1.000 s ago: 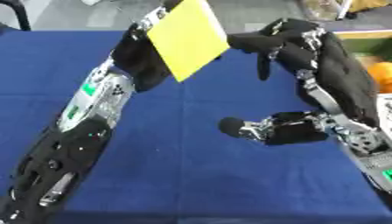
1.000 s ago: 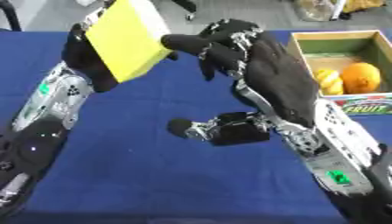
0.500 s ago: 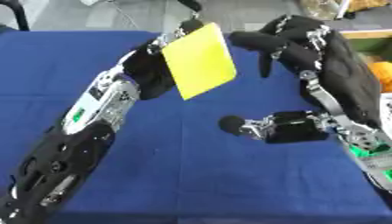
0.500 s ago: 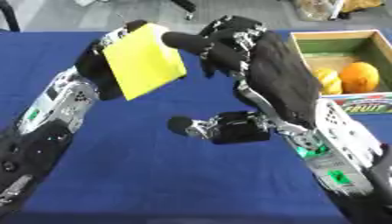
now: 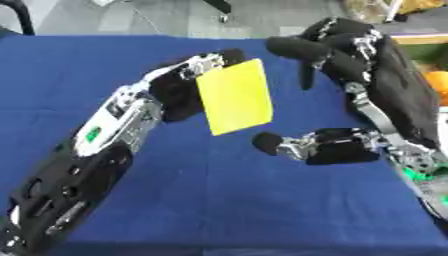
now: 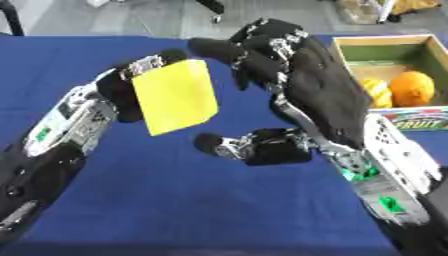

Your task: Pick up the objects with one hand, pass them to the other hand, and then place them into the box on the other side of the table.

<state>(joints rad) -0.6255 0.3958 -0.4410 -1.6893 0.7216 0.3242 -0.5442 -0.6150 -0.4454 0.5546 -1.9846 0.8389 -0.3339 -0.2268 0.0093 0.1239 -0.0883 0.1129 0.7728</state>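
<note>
A blue-clothed table (image 5: 175,200) fills both views. Over it, two black and silver robot arms meet in mid-air near the centre.

The right hand (image 6: 289,85) is the largest thing in view, palm turned toward the left, its fingers curled forward and its thumb reaching out low, grasping nothing. It hovers just beside the yellow object, apart from it.

The left hand (image 5: 188,85) comes up from the lower left and holds a yellow cube-shaped block (image 5: 234,102), perhaps a sponge, by its rear edge, face turned to the camera and tilted. The block hangs above the table, between the two hands.

At the right edge stands an open box (image 6: 350,47) with green inner walls, holding a round orange fruit (image 6: 411,87) and a smaller yellow one (image 6: 374,89).

The step in hand looks like the handover. To do it well, the right hand probably needs to spread wider, so fingers and thumb pass either side of the block's free edge, and close on it before the left hand lets go. The block's tilt may let it slip.

The only readable writing is "FRUIT" (image 6: 418,122) on the box's front panel. No brand shows on the block.
</note>
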